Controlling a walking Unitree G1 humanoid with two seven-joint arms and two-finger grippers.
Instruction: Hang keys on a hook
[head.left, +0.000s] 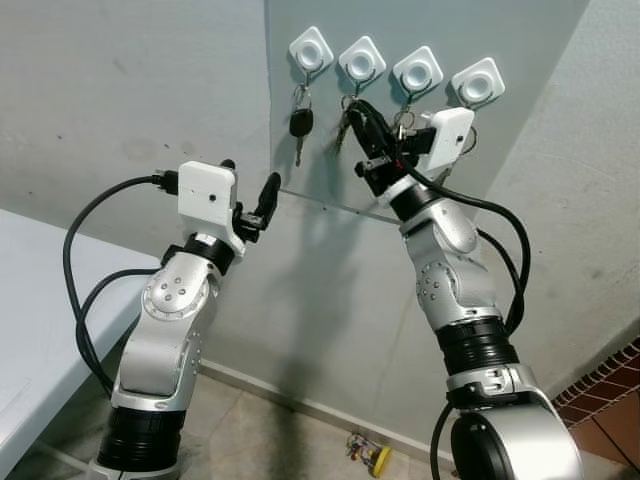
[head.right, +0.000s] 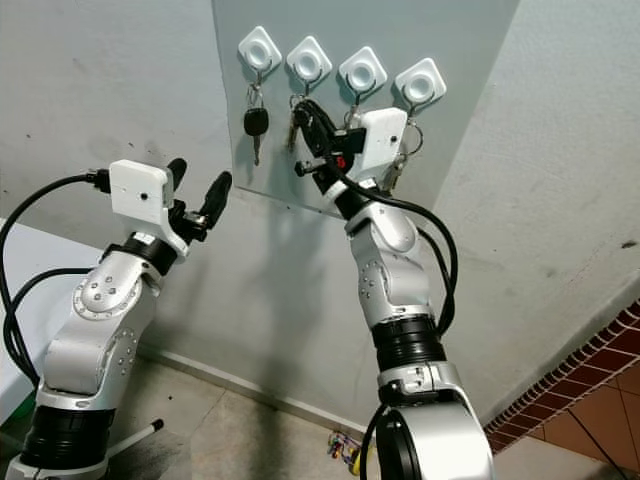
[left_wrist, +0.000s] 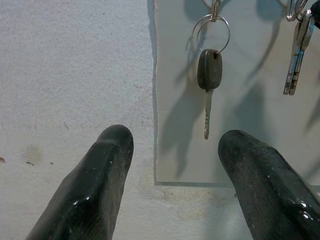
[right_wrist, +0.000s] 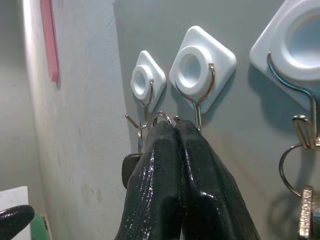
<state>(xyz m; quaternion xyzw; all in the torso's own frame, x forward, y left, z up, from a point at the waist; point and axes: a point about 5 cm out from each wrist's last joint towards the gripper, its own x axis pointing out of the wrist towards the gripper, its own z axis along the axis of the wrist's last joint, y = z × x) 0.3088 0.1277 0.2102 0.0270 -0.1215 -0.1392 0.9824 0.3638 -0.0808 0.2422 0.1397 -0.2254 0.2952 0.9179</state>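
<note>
Right gripper (right_wrist: 172, 125) fingers pressed together, pinching a key ring (right_wrist: 161, 118) right at the second hook (right_wrist: 202, 67), tight between neighbouring hooks. Left gripper (left_wrist: 170, 150) spread, free space below the black-headed key (left_wrist: 209, 70) hanging on the first hook (head.left: 311, 50).

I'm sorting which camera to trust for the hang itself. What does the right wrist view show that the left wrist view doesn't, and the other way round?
The right wrist view alone has the white hook mounts with their wire hooks, and the right gripper pinched on a key ring just under the second hook.

The left wrist view alone has the whole black-headed key hanging free on its ring, the lower edge of the grey panel, and the left gripper open and held back.

Both share the grey panel and keys already hung.
</note>
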